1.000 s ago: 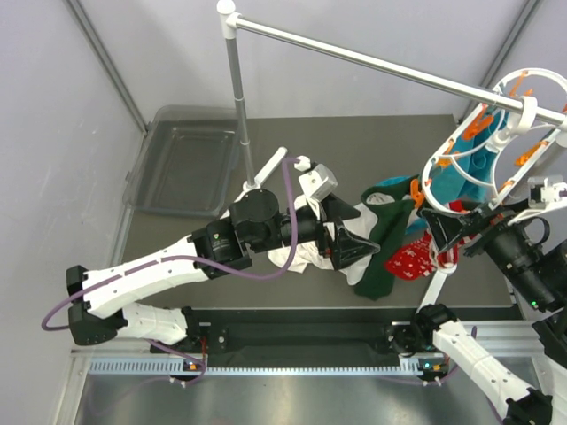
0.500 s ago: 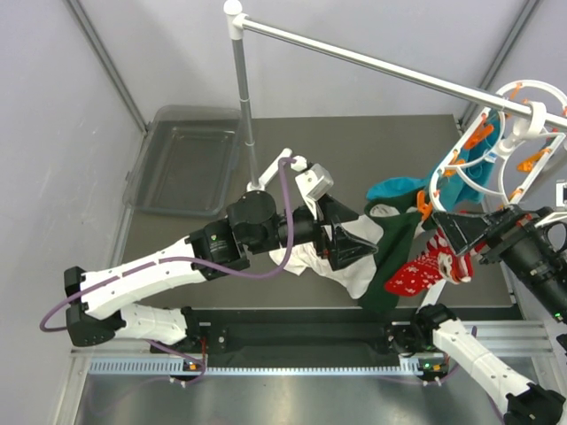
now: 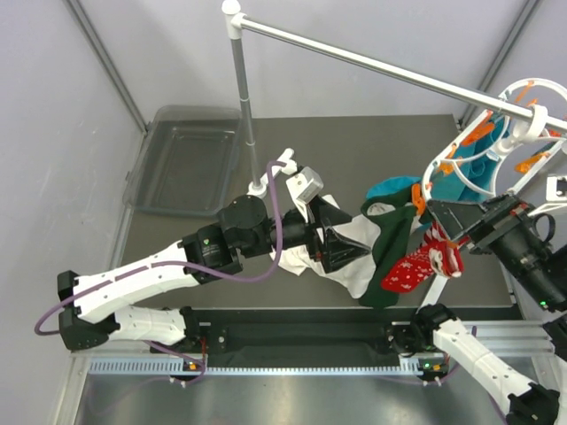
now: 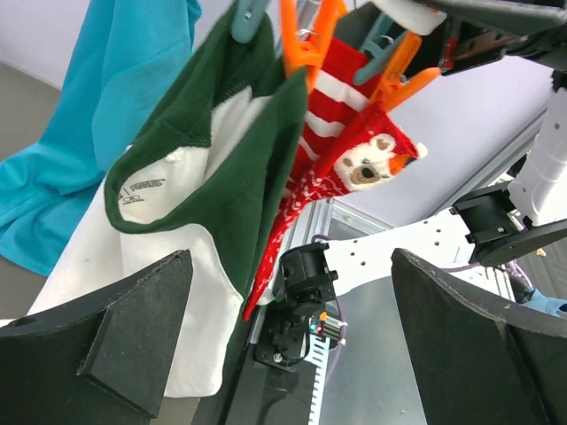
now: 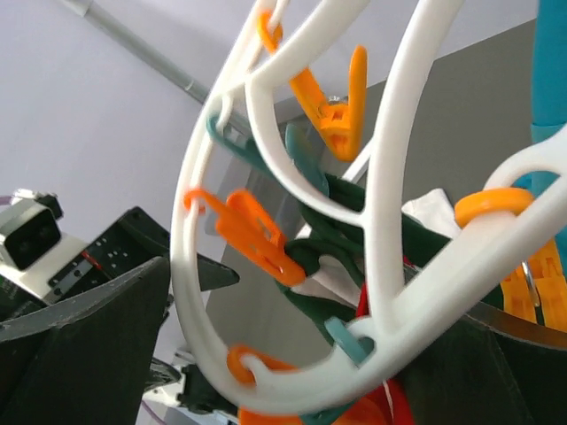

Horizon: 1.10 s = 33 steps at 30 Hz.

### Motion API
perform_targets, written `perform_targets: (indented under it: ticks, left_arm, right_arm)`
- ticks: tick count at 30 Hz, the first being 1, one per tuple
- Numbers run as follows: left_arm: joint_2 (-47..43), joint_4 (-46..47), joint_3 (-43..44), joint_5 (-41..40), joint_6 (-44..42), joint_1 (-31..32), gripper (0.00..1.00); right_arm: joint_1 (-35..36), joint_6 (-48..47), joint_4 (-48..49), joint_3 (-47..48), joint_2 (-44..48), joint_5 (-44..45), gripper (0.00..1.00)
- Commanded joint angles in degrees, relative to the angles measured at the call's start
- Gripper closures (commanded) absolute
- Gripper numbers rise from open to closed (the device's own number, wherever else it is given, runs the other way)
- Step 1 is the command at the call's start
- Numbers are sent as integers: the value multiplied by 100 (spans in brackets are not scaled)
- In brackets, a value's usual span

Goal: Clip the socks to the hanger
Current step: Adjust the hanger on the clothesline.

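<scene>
The white oval hanger (image 3: pixel 496 150) with orange clips hangs from the rail at the right. Red socks hang from its near rim: a snowflake-dotted one (image 3: pixel 406 273) and a striped one (image 3: pixel 441 257). In the left wrist view the striped sock (image 4: pixel 332 115) hangs under orange clips (image 4: pixel 306 44), and a bear-face toe (image 4: pixel 363 168) shows. My left gripper (image 3: pixel 341 250) is open and empty, left of the socks. My right gripper (image 3: pixel 450 221) is open at the hanger's lower rim. The ring (image 5: pixel 390 292) crosses between its fingers.
A dark green cloth (image 3: pixel 390 248), a white cloth (image 3: pixel 354 266) and a teal cloth (image 3: pixel 390 188) hang or drape by the socks. The long white rail (image 3: pixel 372 62) stands on a post (image 3: pixel 246 115). A clear tray (image 3: pixel 186 164) lies at the back left.
The right gripper has shifted up and slightly left at the hanger's rim, and the hanger has swung. The socks have lifted a little. The left gripper has drawn back slightly to the left.
</scene>
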State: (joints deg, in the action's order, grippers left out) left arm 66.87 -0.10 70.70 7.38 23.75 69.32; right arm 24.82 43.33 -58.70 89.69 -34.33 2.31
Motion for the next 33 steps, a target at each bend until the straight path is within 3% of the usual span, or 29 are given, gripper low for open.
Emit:
perform_targets:
  ticks: [1,3,8,12,16,19,23,28,33]
  left_arm:
    - [-236,317,-73,-44,16,3,3]
    - [-297,387,-143,44,33,11,3]
    - [-385,703,-459,150,-63,3,4]
    - [-123,1588,-758,-173,-151,11,1]
    - [378,2861,-1110,-543,-449,73,1]
    - [967,3374,-892,-1053,-792,283,1]
    - [1591,3718,-435,-1257,-1390,705,1]
    - [1864,4166,-319,-1037,-1197,750,2]
    - [2373,4631,-100,-1493,-1004,750,1]
  right_arm:
    - [137,-366,-22,-696,110,-571,0]
    - [128,-1069,182,-1152,373,-776,0]
    - [128,-2108,806,-1805,1233,-249,0]
    - [128,-1540,1317,-1658,1403,-248,0]
    - [129,-740,677,-841,745,182,0]
    - [137,-484,377,-532,576,288,0]
    - [128,-282,350,-637,585,95,0]
    - [146,-194,-351,-303,200,-80,0]
    - [137,17,-371,-469,110,-810,0]
